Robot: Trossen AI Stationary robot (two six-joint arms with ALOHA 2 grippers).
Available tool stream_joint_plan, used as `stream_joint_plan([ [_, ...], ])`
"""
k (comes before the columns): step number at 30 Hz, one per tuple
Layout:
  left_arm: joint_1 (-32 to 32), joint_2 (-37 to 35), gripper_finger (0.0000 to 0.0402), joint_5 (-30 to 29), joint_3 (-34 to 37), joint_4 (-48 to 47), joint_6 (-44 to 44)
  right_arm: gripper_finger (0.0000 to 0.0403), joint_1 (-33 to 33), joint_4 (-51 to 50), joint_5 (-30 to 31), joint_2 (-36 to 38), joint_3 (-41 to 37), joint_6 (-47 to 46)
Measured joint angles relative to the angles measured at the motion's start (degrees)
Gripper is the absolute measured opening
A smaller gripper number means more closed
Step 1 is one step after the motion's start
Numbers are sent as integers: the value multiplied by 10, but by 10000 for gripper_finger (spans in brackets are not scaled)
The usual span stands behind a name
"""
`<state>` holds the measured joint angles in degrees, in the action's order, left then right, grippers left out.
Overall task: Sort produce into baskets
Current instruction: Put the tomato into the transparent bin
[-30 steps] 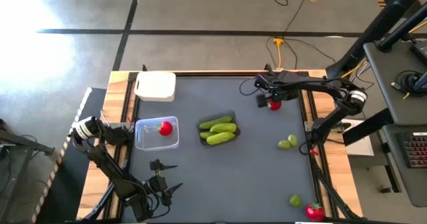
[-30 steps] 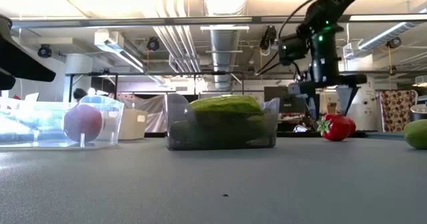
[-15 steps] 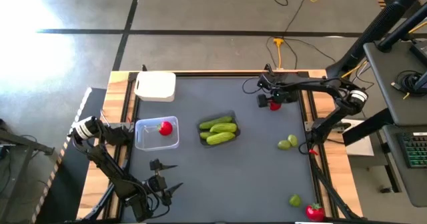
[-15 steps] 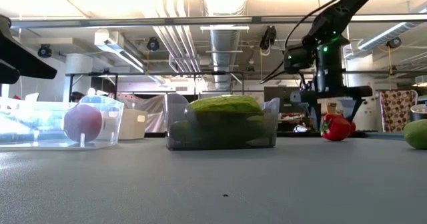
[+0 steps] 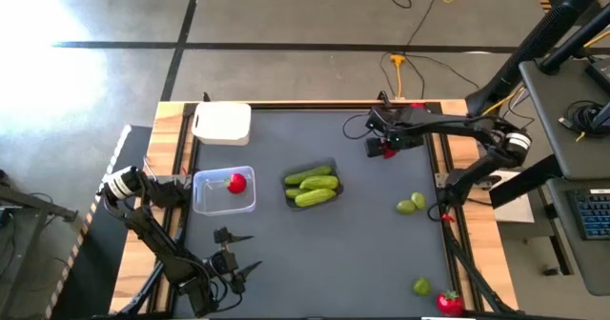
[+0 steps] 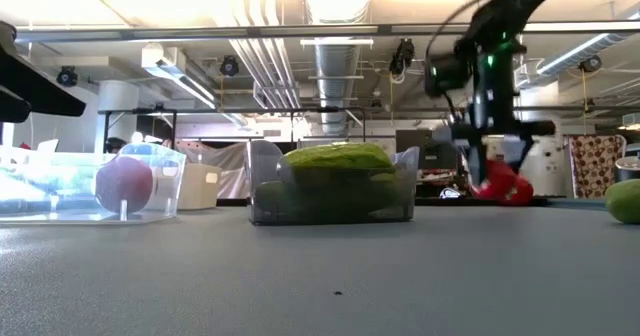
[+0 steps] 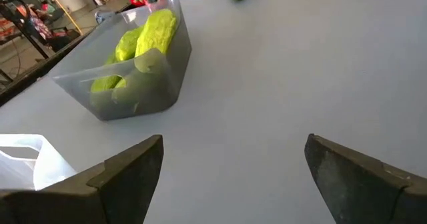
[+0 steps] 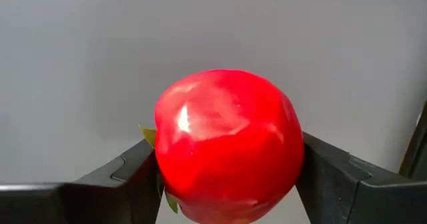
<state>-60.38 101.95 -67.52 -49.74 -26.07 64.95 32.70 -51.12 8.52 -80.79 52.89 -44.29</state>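
Note:
At the table's far right, my right gripper [image 5: 386, 145] points down, shut on a red fruit [image 8: 227, 141] with a green top. My left gripper [image 5: 232, 263] waits open above the near left of the table, holding nothing. The white basket [image 5: 222, 123] stands far left. The clear basket [image 5: 212, 202] holds one red fruit [image 5: 236, 182]. The dark grey basket [image 5: 331, 170] holds green cucumbers [image 5: 313, 187]. Two green limes [image 5: 412, 204] lie on the mat's right part. Another lime [image 5: 421, 285] and another red fruit [image 5: 450, 303] lie near right. My right gripper pinches the red fruit between its two fingers, one on each opposite side [image 8: 163, 164]. The fingers [image 8: 130, 174] come from above, pointing down. The fruit sits low at the table's surface [image 6: 500, 183]; whether it is lifted clear I cannot tell.
The three baskets stand in the mat's left half and middle. Bare grey mat [image 5: 353, 253] lies between the dark basket and the loose produce on the right. Wooden rails [image 5: 457, 215] edge the table.
My right gripper has come down around the red fruit at the far right and has shut on it. The fruit stays about where it was.

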Motion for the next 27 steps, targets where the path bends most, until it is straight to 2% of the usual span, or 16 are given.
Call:
stream_joint_plan([
  [4,0,0,346,-23,0,0,0,263,-92,-15,5,34,31,-27],
  [8,0,0,346,-25,0,4,1,262,-240,-20,17,61,46,-101],
  [11,0,0,346,-26,0,14,1,262,-379,-12,68,63,47,-167],
  [14,0,0,346,-26,0,35,4,267,-515,46,146,41,40,-170],
  [17,0,0,346,-31,-2,48,-8,267,-610,97,193,-3,38,-180],
  [22,0,-3,346,-51,-41,46,-37,263,-679,236,201,-100,68,-165],
  [27,4,-2,346,-27,-81,44,-98,268,-673,311,202,-208,168,-64],
])
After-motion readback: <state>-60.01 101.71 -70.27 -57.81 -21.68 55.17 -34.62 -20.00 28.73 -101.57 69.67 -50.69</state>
